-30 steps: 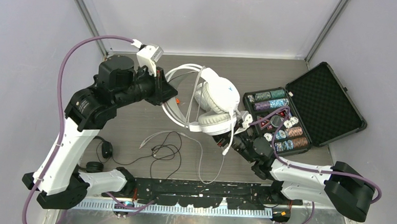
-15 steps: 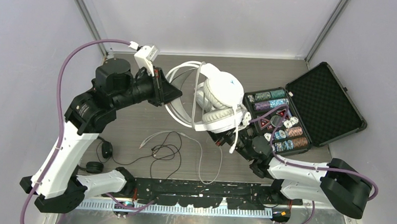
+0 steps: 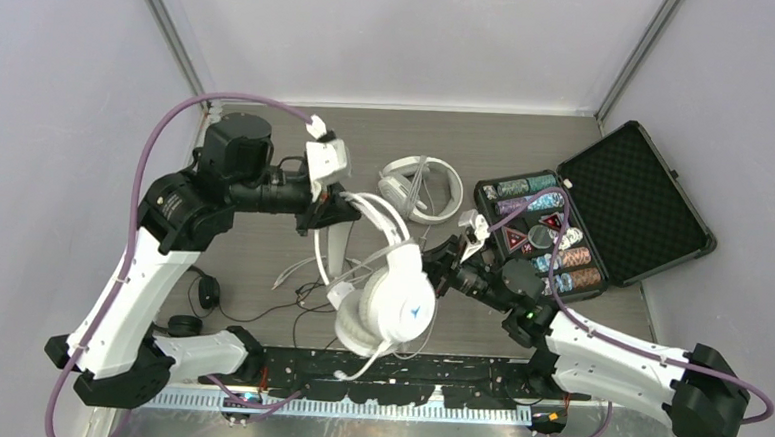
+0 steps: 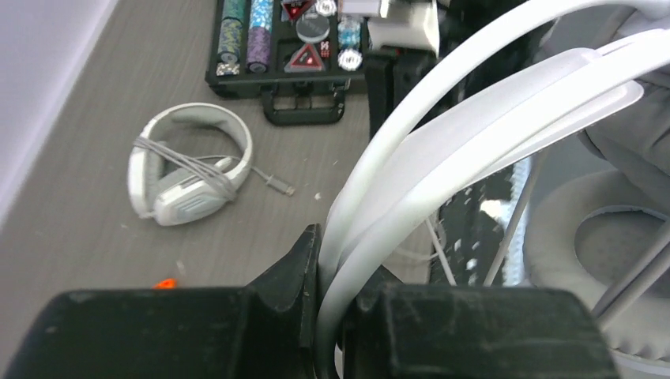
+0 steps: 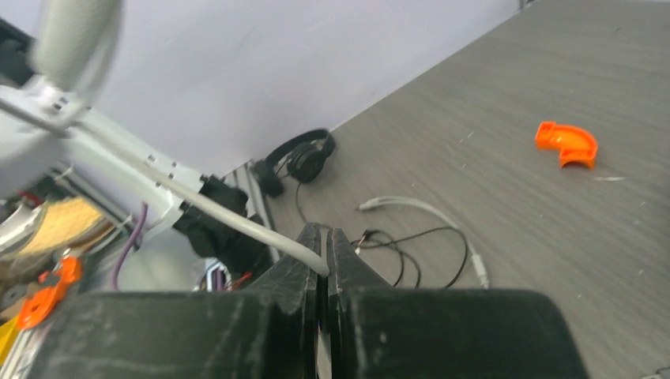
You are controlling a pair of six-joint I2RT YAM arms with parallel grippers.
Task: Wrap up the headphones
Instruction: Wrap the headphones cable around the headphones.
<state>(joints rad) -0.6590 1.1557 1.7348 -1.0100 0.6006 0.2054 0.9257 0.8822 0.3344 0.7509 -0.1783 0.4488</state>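
Note:
A large white over-ear headset hangs over the table's near middle, cups down. My left gripper is shut on its headband, which runs up between the jaws in the left wrist view. My right gripper is shut on the headset's thin white cord, just right of the cups; the right wrist view shows the jaws closed on it. A second white pair lies on the table with its cord wound round it, and it also shows in the left wrist view. A small black pair lies at the near left.
An open black case of chips stands at the right. Loose black and white cords lie on the table under the hanging headset. A small orange piece lies on the table. Grey walls close in three sides.
The large white headset came from the far middle toward the near edge and its cups swung down. Both grippers moved with it, uncovering the second white pair.

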